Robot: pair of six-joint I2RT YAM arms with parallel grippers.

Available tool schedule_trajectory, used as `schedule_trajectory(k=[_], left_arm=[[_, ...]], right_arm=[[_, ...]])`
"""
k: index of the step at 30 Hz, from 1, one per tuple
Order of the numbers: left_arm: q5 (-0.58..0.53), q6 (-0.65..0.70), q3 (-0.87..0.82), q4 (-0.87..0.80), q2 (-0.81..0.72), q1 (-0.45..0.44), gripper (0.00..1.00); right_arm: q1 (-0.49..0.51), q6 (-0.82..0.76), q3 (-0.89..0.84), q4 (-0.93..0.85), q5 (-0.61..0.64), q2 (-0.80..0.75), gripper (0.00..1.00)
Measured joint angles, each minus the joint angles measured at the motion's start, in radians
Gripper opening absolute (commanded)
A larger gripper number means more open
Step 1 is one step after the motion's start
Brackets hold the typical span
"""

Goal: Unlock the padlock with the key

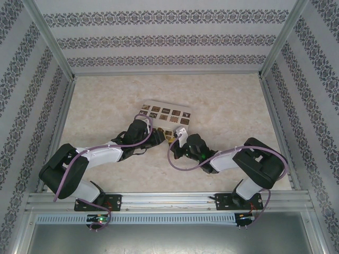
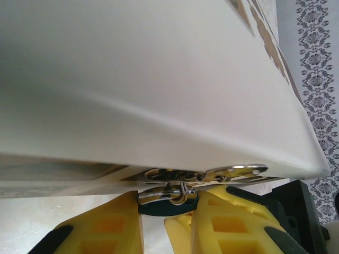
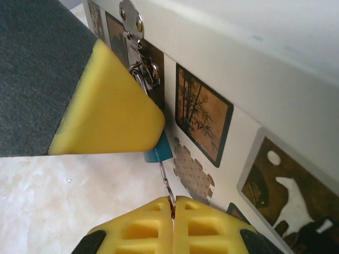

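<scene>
Left gripper point(image 2: 167, 209) clamped on padlock point(image 3: 158, 152), which hangs at 6 o'clock off the hasp point(image 3: 132, 21) of the box point(image 3: 275, 79). Blue body mostly hidden behind 1 yellow finger point(image 3: 106, 106). Right gripper point(image 3: 172, 203) pinched shut on key point(image 3: 164, 177). Key tip meets the padlock's underside; keyhole unseen.

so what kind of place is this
Probably a robot test cell, not a home: a marbled table walled by patterned panels on aluminium posts, with a left arm and right arm bolted to a rail at its near edge.
</scene>
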Motion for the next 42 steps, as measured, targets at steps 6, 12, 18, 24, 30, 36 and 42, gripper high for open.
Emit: schedule_trajectory(k=[6,12,18,24,30,36,42], left_arm=[[-0.014,0.0,0.0,0.012,0.0,0.002,0.22],[0.0,-0.001,0.0,0.012,0.0,0.002,0.22],[0.004,0.0,0.0,0.013,0.0,0.002,0.22],[0.003,0.0,0.0,0.017,0.002,0.002,0.22],[0.001,0.0,0.0,0.022,0.005,0.002,0.24],[-0.005,-0.001,0.0,0.061,0.055,0.002,0.25],[0.005,-0.005,-0.003,0.113,0.13,0.002,0.25]], right_arm=[[-0.017,0.001,0.022,-0.011,-0.036,0.016,0.0],[-0.016,-0.001,0.027,0.018,-0.042,0.036,0.0],[-0.023,0.0,0.028,0.047,-0.057,0.048,0.0],[-0.029,0.001,0.028,0.048,-0.07,0.048,0.0],[-0.029,0.013,0.028,0.049,-0.069,0.05,0.0],[-0.026,0.061,0.028,0.087,-0.043,0.106,0.0],[-0.02,0.111,0.016,0.134,-0.017,0.171,0.0]])
